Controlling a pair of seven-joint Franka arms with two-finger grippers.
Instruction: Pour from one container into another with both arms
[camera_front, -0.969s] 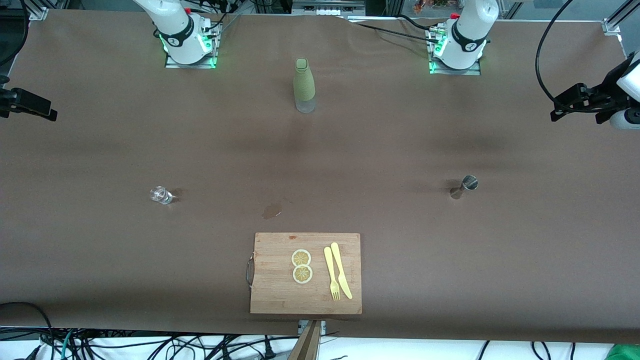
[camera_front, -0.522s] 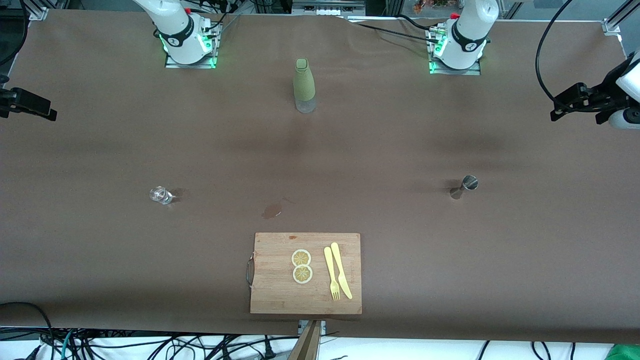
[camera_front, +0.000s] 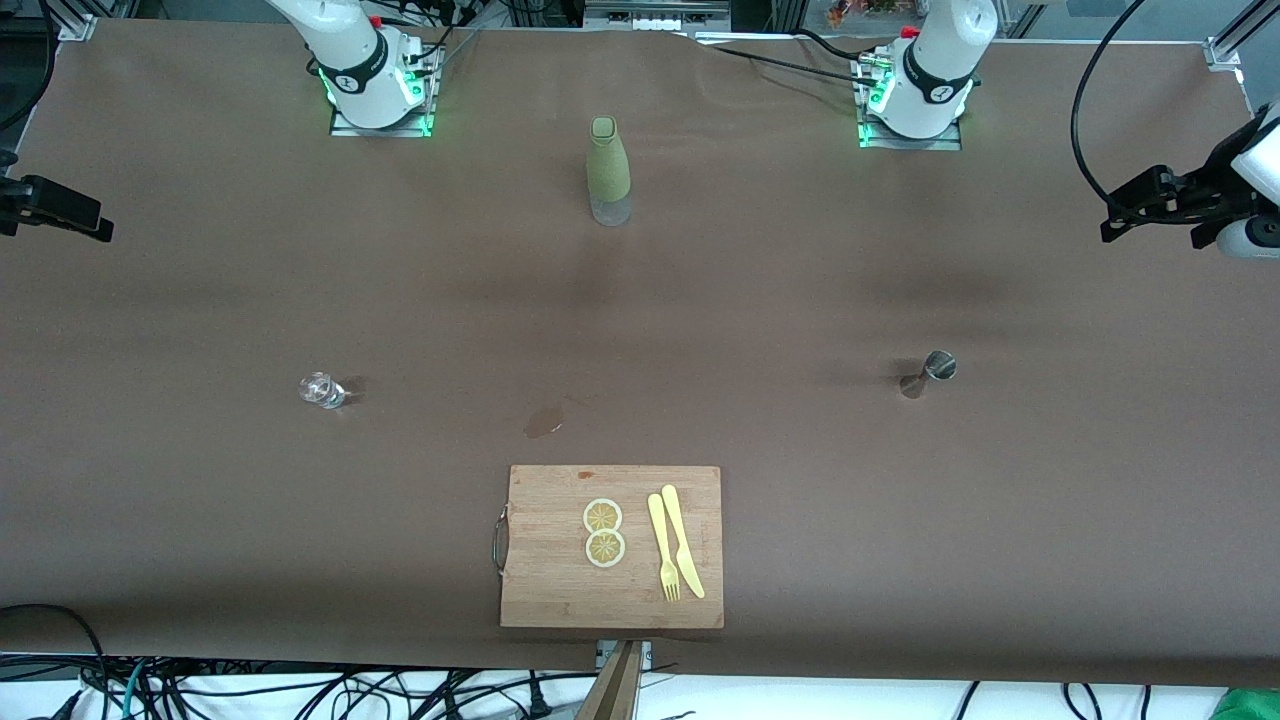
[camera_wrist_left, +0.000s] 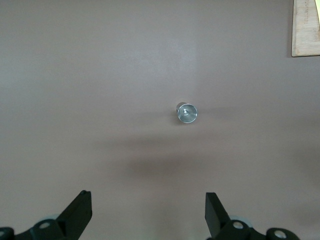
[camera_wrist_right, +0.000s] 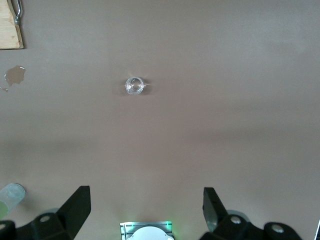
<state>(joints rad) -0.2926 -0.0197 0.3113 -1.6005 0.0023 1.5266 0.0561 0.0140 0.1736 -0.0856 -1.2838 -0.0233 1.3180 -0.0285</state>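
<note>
A small metal jigger (camera_front: 930, 372) stands on the brown table toward the left arm's end. High over it hangs my left gripper (camera_wrist_left: 148, 197), open and empty, with the jigger (camera_wrist_left: 187, 112) far below its fingers. A small clear glass (camera_front: 321, 390) stands toward the right arm's end. My right gripper (camera_wrist_right: 146, 192) hangs high over the table, open and empty, and the glass (camera_wrist_right: 134, 85) lies far below it. In the front view the left gripper (camera_front: 1118, 218) and the right gripper (camera_front: 100, 225) show only at the picture's edges.
A green-sleeved bottle (camera_front: 608, 172) stands between the two arm bases. A wooden cutting board (camera_front: 545, 580) with two lemon slices, a yellow fork and a yellow knife lies nearest the front camera. A wet stain (camera_front: 543, 422) marks the cloth beside the board.
</note>
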